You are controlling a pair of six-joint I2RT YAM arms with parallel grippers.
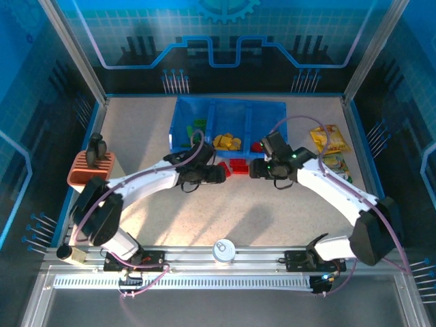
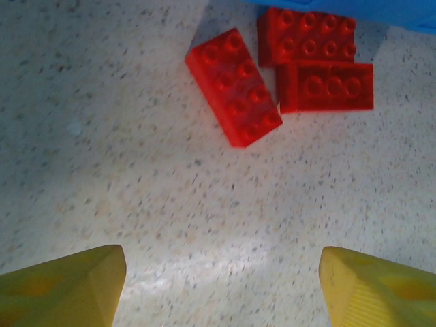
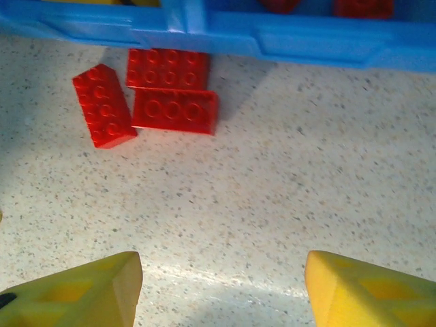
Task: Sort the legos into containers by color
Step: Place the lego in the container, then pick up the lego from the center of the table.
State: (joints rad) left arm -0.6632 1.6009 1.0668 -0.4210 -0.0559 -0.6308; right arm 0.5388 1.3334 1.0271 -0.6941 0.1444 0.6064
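1. The left gripper [image 2: 221,272] is hovering over the speckled table [image 2: 136,170]. Its yellow fingers [image 2: 65,286] are standing wide apart and holding nothing.
2. Three loose red bricks [image 2: 320,85] are lying on the table ahead of it, just in front of the blue tray [image 3: 306,41]. Two are sitting square, one behind the other and touching. The tilted brick [image 2: 234,86] is resting at an angle against their left side.
3. The right gripper [image 3: 223,272] is hovering over the same stretch of table. Its jaws are also spread wide, with only bare table between the fingers [image 3: 368,289].
4. In the right wrist view, the loose red bricks are sitting ahead and to the left, close to the tray's near wall.
5. From above, the two grippers are pointing towards each other in front of the tray, with the loose red bricks lying near their tips.
6. The tray's left compartment is holding green bricks [image 1: 197,126], the middle one yellow bricks [image 1: 228,142], and the right one sorted red bricks [image 1: 257,145].
7. A salmon holder [image 1: 90,167] is sitting at the table's left edge, and snack packets [image 1: 329,139] are lying to the right of the tray.
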